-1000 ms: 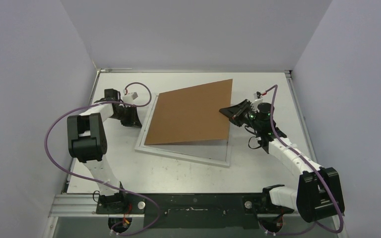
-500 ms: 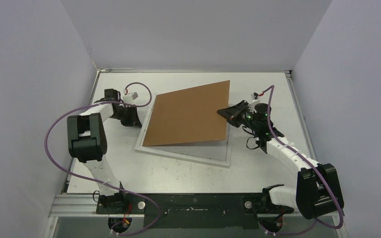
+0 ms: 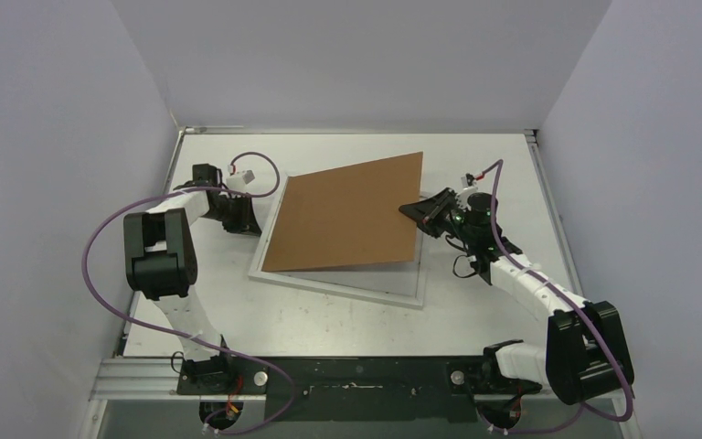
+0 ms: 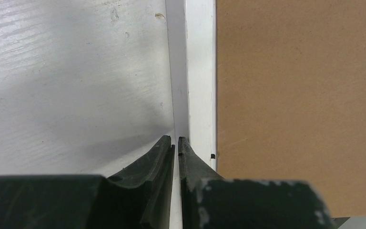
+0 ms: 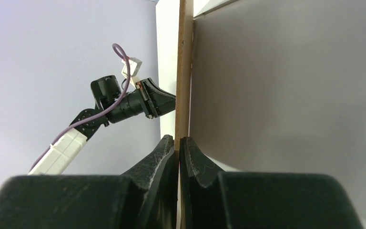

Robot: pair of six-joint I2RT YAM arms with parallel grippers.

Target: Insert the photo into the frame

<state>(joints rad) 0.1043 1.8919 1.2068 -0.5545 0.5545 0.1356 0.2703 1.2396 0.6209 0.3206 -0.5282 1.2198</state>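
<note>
1. Right gripper (image 5: 177,141) is clenched on the right edge of the brown backing board (image 3: 347,215), with the cardboard pinched between both fingertips.
2. The backing board is tilted. Its right side is held up off the table (image 3: 329,325), and its left side sits low, just inside the frame's left rim.
3. Left gripper (image 4: 175,140) has its jaws almost together at the thin left rim of the frame (image 3: 347,285) and holds nothing, with both tips just outside that rim.
4. The frame lies flat on the table between the two arms, turned slightly askew. Its near strip shows below the raised board.
5. The photo cannot be seen in any view.
</note>
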